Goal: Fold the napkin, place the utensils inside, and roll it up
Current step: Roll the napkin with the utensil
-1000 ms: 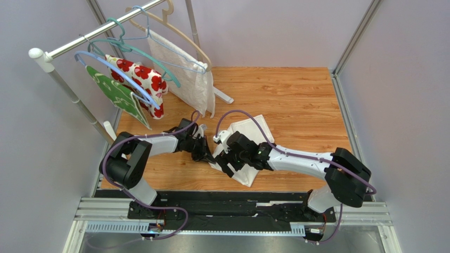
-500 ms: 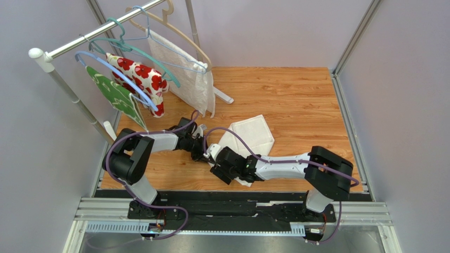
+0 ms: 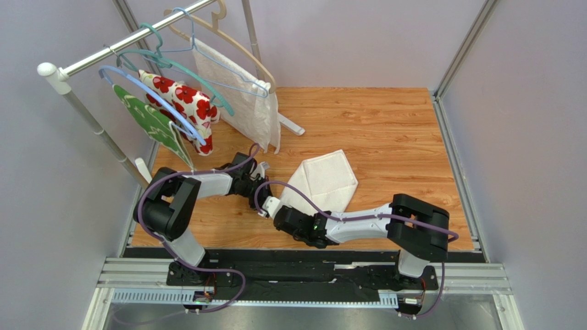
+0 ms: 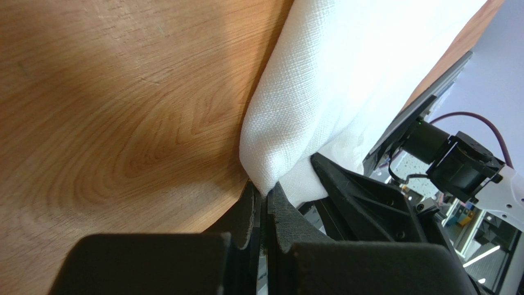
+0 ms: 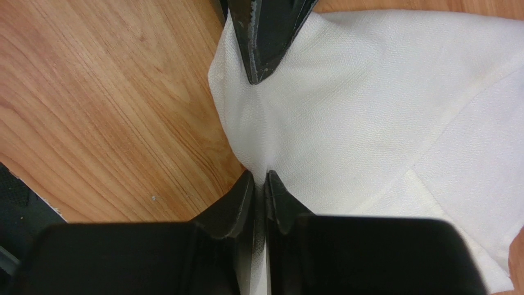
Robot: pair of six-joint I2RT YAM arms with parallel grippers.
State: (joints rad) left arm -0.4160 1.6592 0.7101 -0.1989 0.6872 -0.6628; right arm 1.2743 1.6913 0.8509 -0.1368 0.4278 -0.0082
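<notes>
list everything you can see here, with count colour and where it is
napkin: one, off-white, partly folded, mid-table
table: one, wood grain, under everything
rack: one, white rail, far left
hangers: at least four, teal, blue, pale blue, tan, on the rack
flowered cloth: one, white with red flowers, hanging from the rack
green cloth: one, green with a pale pattern, hanging left of the flowered cloth
white cloth: one, textured white, hanging at the rack's right end
utensils: none in view
left gripper: black, shut on the napkin's near-left edge
right gripper: black, shut on the same edge, beside the left one
</notes>
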